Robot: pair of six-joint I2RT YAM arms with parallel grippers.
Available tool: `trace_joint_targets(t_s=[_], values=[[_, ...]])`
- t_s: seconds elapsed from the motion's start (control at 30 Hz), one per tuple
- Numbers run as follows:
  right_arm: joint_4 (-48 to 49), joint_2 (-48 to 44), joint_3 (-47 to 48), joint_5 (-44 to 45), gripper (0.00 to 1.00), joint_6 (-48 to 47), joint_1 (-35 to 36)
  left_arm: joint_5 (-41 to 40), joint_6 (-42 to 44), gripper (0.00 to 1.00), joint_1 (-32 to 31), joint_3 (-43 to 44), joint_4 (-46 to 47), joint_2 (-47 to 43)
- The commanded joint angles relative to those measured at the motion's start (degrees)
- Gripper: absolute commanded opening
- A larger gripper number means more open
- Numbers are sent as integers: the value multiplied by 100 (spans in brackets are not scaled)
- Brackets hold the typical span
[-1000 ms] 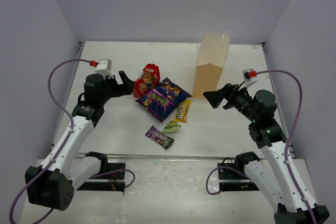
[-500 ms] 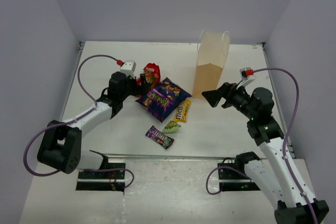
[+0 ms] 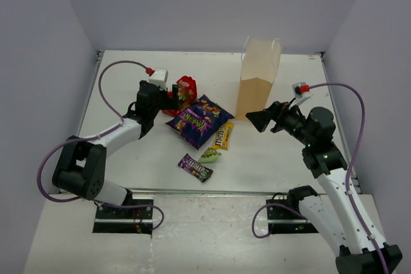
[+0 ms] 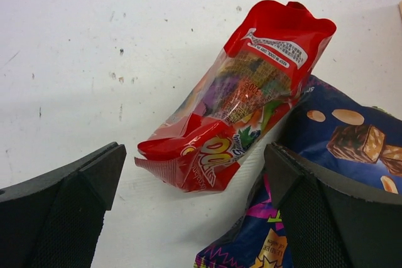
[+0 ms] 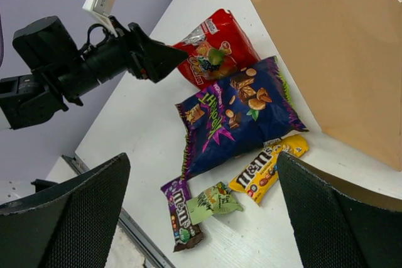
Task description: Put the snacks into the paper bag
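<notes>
The red crinkly bag [image 3: 183,93] lies on the table, its right edge against the large purple chip bag [image 3: 198,120]. My left gripper [image 3: 172,99] is open, its jaws either side of the red bag's near end [image 4: 207,155], not touching it. The yellow M&M's pack [image 3: 222,135], small green packet [image 3: 210,154] and dark purple candy bar [image 3: 195,167] lie in front. The tan paper bag [image 3: 259,79] stands upright at the back right. My right gripper [image 3: 258,120] is open and empty, in the air near the bag's base.
The white table is walled by grey panels on three sides. In the right wrist view the left arm [image 5: 81,67] reaches in from the left towards the red bag [image 5: 217,51]. The table's front edge [image 5: 107,192] runs below the candy bar [image 5: 178,214].
My left arm has swung in to the right and down, bringing its open gripper to the red bag. My right gripper has shifted only slightly.
</notes>
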Motion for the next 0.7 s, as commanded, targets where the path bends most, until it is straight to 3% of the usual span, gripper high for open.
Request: trace_joint_targets(t_s=[0.0,0.2,0.37,0.43,0.47,0.5,0.6,0.67], values=[[203,40,25,-158,99,-21,10,-119,251,100,-1,349,332,229],[186,-4,25,-149,99,-38,10,-278,365,100,8,174,559,125],[195,57,51,-228,99,-29,10,266,462,98,43,516,287,537],[168,40,60,-211,99,-29,10,687,445,88,87,596,322,713],[159,31,51,-193,99,-29,10,941,419,80,131,631,348,783],[133,22,51,-158,99,-38,10,1405,349,64,201,718,340,923],[116,22,78,-140,99,-56,10,1874,234,49,263,920,209,1231],[89,14,86,-132,99,-56,10,2270,225,28,280,1043,77,1354]])
